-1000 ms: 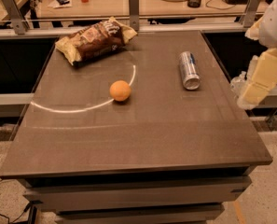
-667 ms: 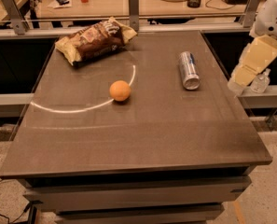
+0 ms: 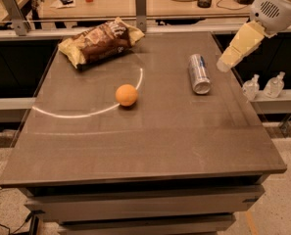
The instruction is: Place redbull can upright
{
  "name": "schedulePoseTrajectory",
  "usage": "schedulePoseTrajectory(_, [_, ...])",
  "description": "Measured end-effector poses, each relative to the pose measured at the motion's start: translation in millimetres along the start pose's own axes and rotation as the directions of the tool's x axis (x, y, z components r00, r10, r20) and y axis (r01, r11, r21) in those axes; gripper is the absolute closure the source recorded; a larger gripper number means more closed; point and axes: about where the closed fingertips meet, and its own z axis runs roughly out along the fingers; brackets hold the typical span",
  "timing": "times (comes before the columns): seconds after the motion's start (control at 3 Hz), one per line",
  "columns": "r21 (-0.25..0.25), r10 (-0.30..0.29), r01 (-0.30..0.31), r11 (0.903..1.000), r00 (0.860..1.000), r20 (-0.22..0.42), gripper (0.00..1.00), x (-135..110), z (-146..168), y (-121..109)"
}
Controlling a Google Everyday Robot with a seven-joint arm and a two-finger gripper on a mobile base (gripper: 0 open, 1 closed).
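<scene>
In the single camera view, you have nearly the whole task ahead of you. The redbull can (image 3: 199, 73) lies on its side on the right part of the tabletop (image 3: 159, 141), toward the far half. Nothing holds it and nothing touches it.

Its long axis runs roughly from the far edge toward the near edge, leaning slightly to the right as it comes nearer. One shiny round end faces the camera at the near side and the other points away toward the back. You cannot tell from here which end is the top, so judge that before you tip it up.

The hand (image 3: 224, 63) hangs at the right of the picture, near the can's far end but clearly apart from it. It appears raised off the tabletop. Whether the hand is spread or pressed together, I cannot tell; it carries nothing that shows.

What is left, as I judge it, is to bring the hand to the can, take it across its slim body, turn it so the long axis stands vertical, and set it down on one round end.

The orange (image 3: 126, 95) sits well to the left of the can, near the middle. The chip bag (image 3: 100, 42) lies at the far left, so neither crowds the spot.
</scene>
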Motion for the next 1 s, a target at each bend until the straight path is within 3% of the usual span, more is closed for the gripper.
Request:
schedulePoseTrajectory(0.67, [0.043, 0.170, -0.167, 0.9850, 0.981, -0.096, 0.00, -36, 40, -26])
schedulePoseTrajectory(1.0, [0.038, 0.209, -0.206, 0.9777, 0.972, -0.103, 0.00, -58, 56, -31])
